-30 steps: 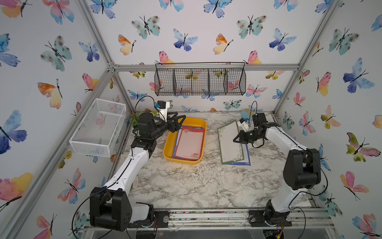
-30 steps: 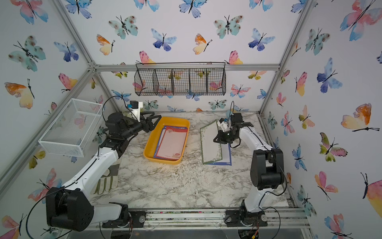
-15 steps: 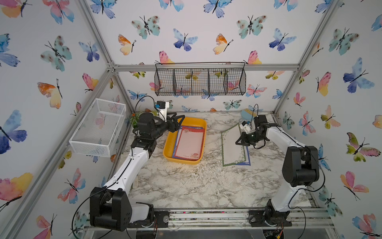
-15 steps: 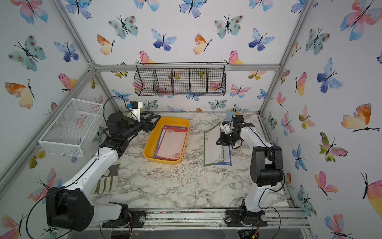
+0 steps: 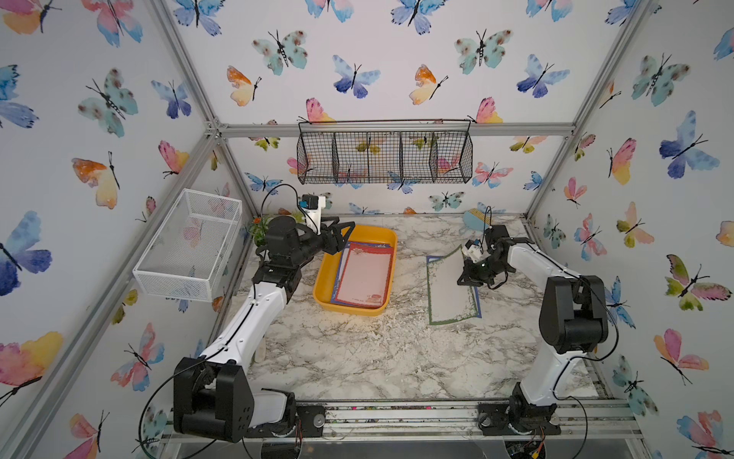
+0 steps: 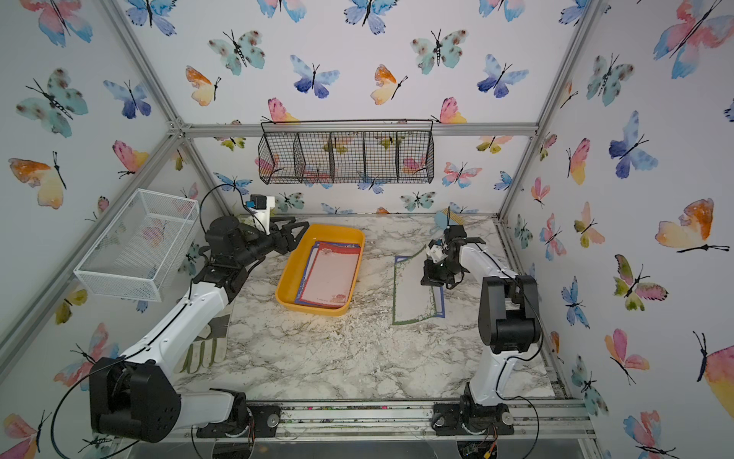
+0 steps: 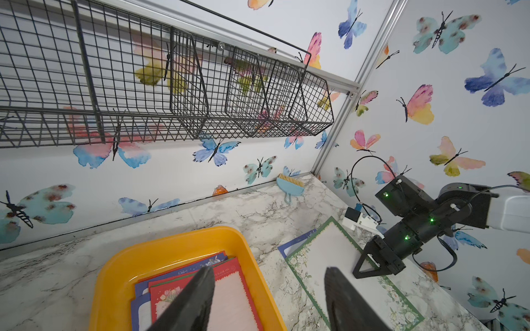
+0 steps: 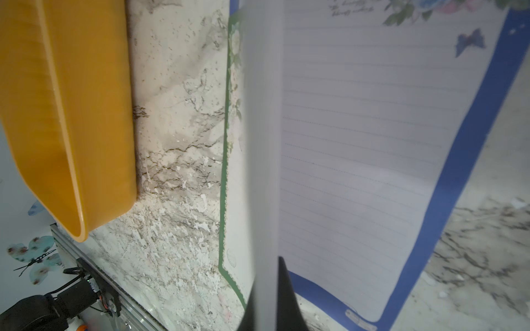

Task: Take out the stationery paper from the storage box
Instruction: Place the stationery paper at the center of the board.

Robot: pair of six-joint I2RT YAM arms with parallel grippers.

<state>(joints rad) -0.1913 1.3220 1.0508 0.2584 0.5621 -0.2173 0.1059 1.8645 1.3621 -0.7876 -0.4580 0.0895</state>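
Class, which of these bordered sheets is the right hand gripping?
The green-bordered sheet, one edge lifted, over the blue-bordered sheet on the table; the red-bordered sheet lies in the yellow box.

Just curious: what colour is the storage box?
Storage box: yellow-orange, clearest in a top view.

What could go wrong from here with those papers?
The right gripper pinches the green-bordered sheet by one edge and it curls; released, it may land crooked on the blue-bordered sheet. The open left gripper hangs near the storage box; the sheets inside lie stacked flat, so it might grab several or crease one.
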